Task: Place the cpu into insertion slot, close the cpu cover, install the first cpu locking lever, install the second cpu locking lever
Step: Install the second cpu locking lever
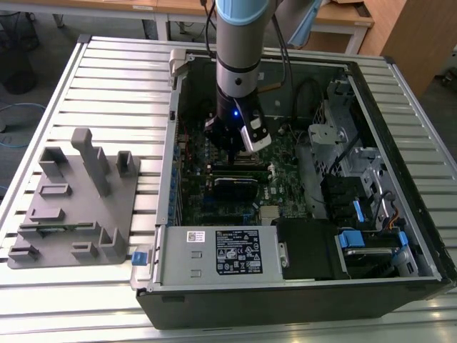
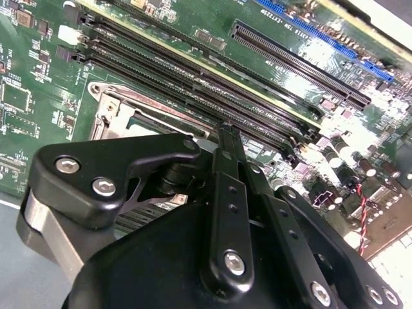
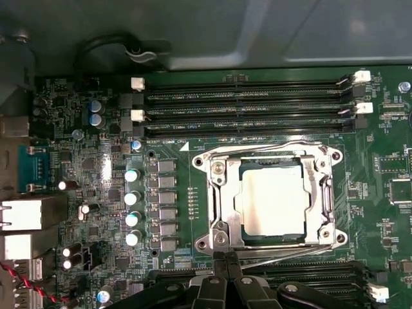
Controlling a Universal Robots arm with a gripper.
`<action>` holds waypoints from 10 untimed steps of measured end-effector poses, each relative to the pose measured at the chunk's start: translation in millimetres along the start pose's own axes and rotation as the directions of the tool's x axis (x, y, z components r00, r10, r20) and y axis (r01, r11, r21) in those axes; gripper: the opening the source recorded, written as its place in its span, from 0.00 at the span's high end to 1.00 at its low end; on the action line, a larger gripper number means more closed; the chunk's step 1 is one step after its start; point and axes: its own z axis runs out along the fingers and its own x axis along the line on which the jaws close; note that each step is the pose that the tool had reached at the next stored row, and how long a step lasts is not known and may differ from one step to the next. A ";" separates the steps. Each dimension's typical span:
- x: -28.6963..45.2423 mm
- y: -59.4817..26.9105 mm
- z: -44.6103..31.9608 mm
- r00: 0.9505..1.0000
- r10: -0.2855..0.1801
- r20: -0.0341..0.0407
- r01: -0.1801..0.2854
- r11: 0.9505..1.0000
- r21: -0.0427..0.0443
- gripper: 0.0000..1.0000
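In the first wrist view the cpu (image 3: 270, 199) sits in the insertion slot, right of centre, under the lowered cpu cover (image 3: 215, 193). The gripper (image 3: 225, 261), jaws pinched together and holding nothing, touches the lever just below it

Arm's claw (image 1: 230, 146) low over green board (image 1: 285, 193), open computer case (image 1: 400, 143), grey fixture (image 1: 75, 204)

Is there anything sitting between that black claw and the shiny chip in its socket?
Nothing visible does. In the first wrist view the gripper sits at the edge of the cpu cover, which lies closed around the cpu, with only bare metal frame between.
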 end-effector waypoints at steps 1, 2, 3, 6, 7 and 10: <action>0.0 0.3 0.3 1.000 0.000 0.000 0.000 1.000 0.000 0.90; 0.2 0.8 0.7 1.000 0.000 0.000 0.000 1.000 0.000 0.90; 0.3 1.3 1.0 1.000 0.000 0.000 0.000 1.000 0.000 0.90; 0.4 2.2 1.7 1.000 0.000 0.000 0.000 1.000 0.000 0.90; 0.4 2.4 1.8 1.000 0.000 0.000 0.000 1.000 0.000 0.90; 0.7 3.3 2.1 1.000 0.000 0.000 0.000 1.000 0.000 0.90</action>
